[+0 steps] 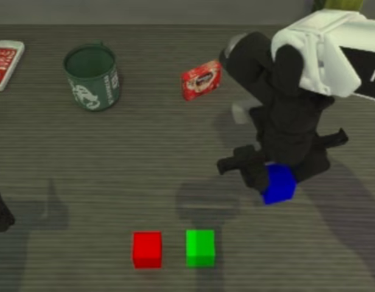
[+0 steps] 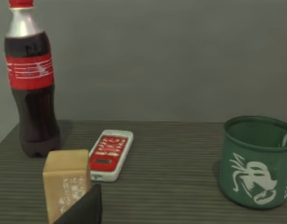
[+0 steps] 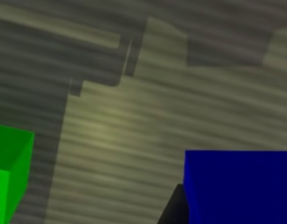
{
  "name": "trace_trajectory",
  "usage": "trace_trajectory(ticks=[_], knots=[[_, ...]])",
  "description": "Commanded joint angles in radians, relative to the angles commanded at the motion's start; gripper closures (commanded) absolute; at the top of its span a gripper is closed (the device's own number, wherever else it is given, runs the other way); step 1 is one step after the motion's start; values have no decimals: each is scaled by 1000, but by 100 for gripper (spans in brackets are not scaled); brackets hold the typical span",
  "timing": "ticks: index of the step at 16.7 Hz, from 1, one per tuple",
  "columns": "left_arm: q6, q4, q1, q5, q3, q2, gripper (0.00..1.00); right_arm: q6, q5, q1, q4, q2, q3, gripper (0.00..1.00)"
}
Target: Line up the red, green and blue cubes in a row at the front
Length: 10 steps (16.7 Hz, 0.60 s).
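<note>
Right tool low, fingers open.

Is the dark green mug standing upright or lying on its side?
Upright. The top view looks straight into the open mouth of the dark green mug, and the left wrist view shows it standing on its base, rim up.

Glossy plastic-looking cubes; matt ribbed table

The right arm is matte black with a glossy white shell.
</note>
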Motion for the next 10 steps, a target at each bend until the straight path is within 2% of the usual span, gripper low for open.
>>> trace_trajectory(ticks=[3, 5, 7, 10], knots=[[0, 0, 0, 0, 0, 0, 0, 223, 2, 75, 19, -96, -117, 100], [0, 0, 0, 0, 0, 0, 0, 324, 4, 114, 33, -153, -180, 100], [0, 0, 0, 0, 0, 0, 0, 382, 5, 138, 45, -193, -221, 100], [0, 0, 0, 0, 0, 0, 0, 397, 6, 144, 49, -204, -233, 100]])
